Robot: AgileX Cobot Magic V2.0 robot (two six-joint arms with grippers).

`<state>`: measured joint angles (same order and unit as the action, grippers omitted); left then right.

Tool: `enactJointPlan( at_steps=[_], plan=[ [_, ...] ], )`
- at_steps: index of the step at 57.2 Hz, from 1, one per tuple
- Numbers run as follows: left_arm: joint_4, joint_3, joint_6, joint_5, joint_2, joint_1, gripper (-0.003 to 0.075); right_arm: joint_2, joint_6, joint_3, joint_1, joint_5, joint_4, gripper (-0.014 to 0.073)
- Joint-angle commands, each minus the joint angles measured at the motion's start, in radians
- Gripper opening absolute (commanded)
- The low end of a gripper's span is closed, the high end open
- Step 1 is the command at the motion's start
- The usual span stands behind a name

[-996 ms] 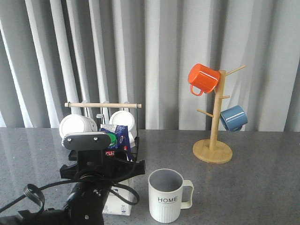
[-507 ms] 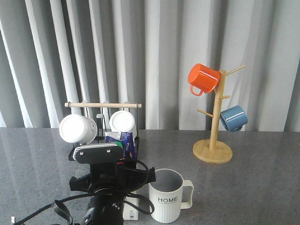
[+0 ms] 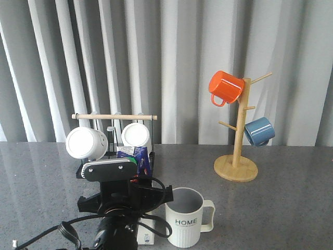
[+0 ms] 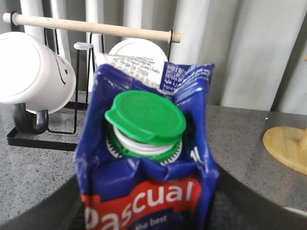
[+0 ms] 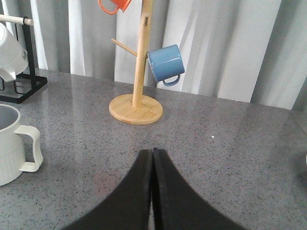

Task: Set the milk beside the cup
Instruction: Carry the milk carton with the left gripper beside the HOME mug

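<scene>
The milk [image 4: 144, 143], a blue-and-white carton with a green cap and a red "Pascual" logo, fills the left wrist view. My left gripper [image 4: 144, 208] is shut on it, with a dark finger on each side. In the front view the carton [image 3: 136, 156] stands upright behind my left wrist [image 3: 117, 200], and its base [image 3: 148, 238] is low, just left of the cup. The cup [image 3: 184, 217], a ribbed pale mug printed "HOME", stands with its handle to the right; it also shows in the right wrist view [image 5: 9, 143]. My right gripper [image 5: 153, 153] is shut and empty over the table.
A black rack with a wooden bar [image 3: 114, 116] holds two white mugs [image 3: 86, 142] behind the milk. A wooden mug tree [image 3: 237, 167] at the right carries an orange mug [image 3: 225, 87] and a blue mug [image 3: 258, 131]. A black cable [image 3: 67, 234] trails from the left arm.
My left gripper has moved the milk only slightly to the right, and the carton is upright. In the last half second almost nothing moved.
</scene>
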<state>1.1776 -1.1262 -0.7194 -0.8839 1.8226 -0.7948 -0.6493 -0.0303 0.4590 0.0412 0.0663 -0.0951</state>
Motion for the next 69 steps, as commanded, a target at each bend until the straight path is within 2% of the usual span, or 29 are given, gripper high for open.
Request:
enactJointPlan(
  at_steps=[1,28,46,54,69],
  plan=[
    [-0.038,-0.029,0.007,-0.032,-0.041,-0.006,0.0271,0.003,-0.007,0.027,-0.006,-0.072,-0.010,-0.0006],
    [-0.038,-0.029,0.007,-0.040,-0.041,-0.003,0.0271,0.003,-0.007,0.027,-0.006,-0.072,-0.010,-0.0006],
    [0.017,-0.029,-0.023,-0.013,-0.042,-0.003,0.0284,0.003,-0.007,0.027,-0.006,-0.072,-0.010,-0.0006],
    [0.017,-0.029,-0.055,-0.011,-0.044,-0.003,0.0375,0.003,-0.007,0.027,-0.006,-0.072,-0.010,-0.0006],
    [0.041,-0.029,-0.055,-0.010,-0.044,-0.003,0.0713,0.003,-0.007,0.027,-0.006,-0.072,-0.010,-0.0006]
  ],
)
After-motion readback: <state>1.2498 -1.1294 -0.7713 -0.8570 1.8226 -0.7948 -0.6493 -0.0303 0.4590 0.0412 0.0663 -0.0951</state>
